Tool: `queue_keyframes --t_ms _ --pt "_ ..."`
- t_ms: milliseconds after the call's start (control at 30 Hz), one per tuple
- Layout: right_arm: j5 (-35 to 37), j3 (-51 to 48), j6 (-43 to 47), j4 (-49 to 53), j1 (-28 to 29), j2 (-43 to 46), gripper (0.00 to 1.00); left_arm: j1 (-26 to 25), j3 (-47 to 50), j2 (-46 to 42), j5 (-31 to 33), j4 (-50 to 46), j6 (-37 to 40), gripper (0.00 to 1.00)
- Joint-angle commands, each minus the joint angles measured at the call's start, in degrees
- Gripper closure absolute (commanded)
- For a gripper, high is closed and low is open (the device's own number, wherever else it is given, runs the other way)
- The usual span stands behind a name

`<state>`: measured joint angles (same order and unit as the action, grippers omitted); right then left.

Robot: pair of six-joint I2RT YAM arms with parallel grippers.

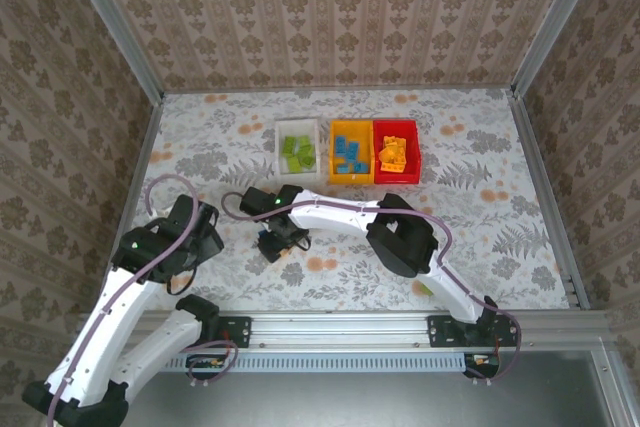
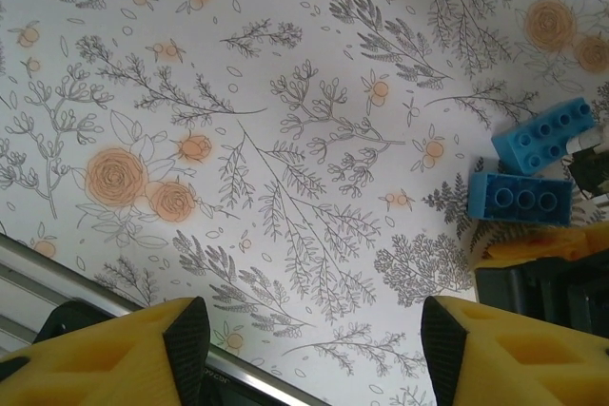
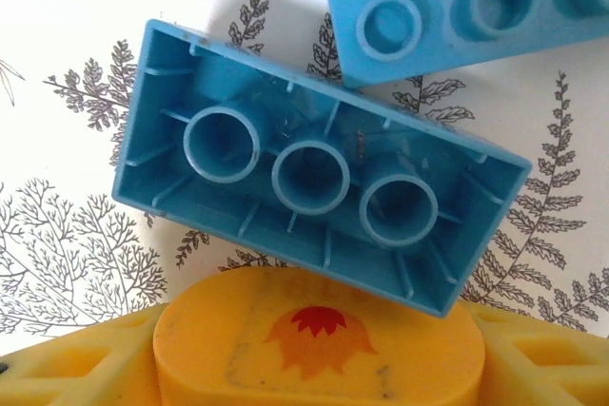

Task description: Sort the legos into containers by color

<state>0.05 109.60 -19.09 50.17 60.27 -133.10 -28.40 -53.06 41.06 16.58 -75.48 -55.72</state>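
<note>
Desk [image 1: 480, 237] printed with grey leaves and orange flowers. Toward 12 o'clock, three bins in a row: white bin [image 1: 279, 147], yellow-orange bin [image 1: 351, 182] just beside at its 3 o'clock, then red bin [image 1: 410, 175] against that. Nearer 7 o'clock, two bricks close together: studs-up blue brick [image 2: 542, 136], upturned blue brick [image 2: 520, 199].

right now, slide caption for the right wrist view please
View from the open right hand: an upside-down blue lego with a second blue lego studs-up beside it on the floral table cover.
</note>
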Motion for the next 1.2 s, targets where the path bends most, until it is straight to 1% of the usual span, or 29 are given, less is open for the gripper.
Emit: queue_keyframes --t_ms 0,100,133,200,300,367,433,533,667,767,833,1000,1167 --pt "1.73 0.54 -1.34 2.56 0.2 0.55 0.37 0.35 0.35 -0.07 -1.7 -0.81 0.76 0.37" --pt "3.37 -1.05 -1.87 2.49 0.05 3.94 0.41 0.37 0.32 1.05 -3.44 2.02 2.64 0.38" --pt "4.15 -1.82 -2.02 2.65 -0.21 5.74 0.42 0.32 0.35 1.57 -4.94 4.12 3.9 0.38" --pt "5.51 -3.53 -2.69 3.15 -1.2 10.05 0.43 0.23 0.89 2.71 -9.44 10.17 6.76 0.38" --pt "7.42 -7.58 -3.68 4.48 -4.57 17.86 0.43 -1.32 1.62 4.7 -14.85 20.43 8.64 0.38" --pt "8.12 -11.52 -3.86 5.06 -8.77 23.56 0.43 -3.56 1.03 7.31 -16.33 27.03 9.54 0.38" --pt "8.12 -14.63 -3.75 5.62 -14.23 27.94 0.43 -5.88 -0.75 11.33 -16.65 31.22 10.96 0.38" --pt "8.21 -16.74 -1.98 5.97 -23.26 31.11 0.44 -9.65 -5.52 19.12 -16.64 35.04 14.08 0.38" --pt "8.46 -12.22 -0.66 6.66 -33.45 28.26 0.44 -14.39 -13.25 29.12 -17.09 39.41 19.76 0.38" --pt "8.23 -4.37 -1.81 8.35 -39.2 22.49 0.44 -16.51 -19.38 36.11 -17.45 40.07 23.15 0.37" --pt "7.79 1.3 -2.89 9.67 -41.82 18.01 0.44 -17.1 -22.43 39.8 -18.0 40.67 24.21 0.37" --pt "8.03 15.8 -4.64 14.92 -45.53 6.0 0.43 -17.43 -26.57 45.38 -19.1 41.66 24.78 0.37" --pt "6.27 24.16 -5.52 18.58 -47.62 -1.15 0.4 -17.56 -28.26 47.78 -19.36 42.08 25.33 0.37"
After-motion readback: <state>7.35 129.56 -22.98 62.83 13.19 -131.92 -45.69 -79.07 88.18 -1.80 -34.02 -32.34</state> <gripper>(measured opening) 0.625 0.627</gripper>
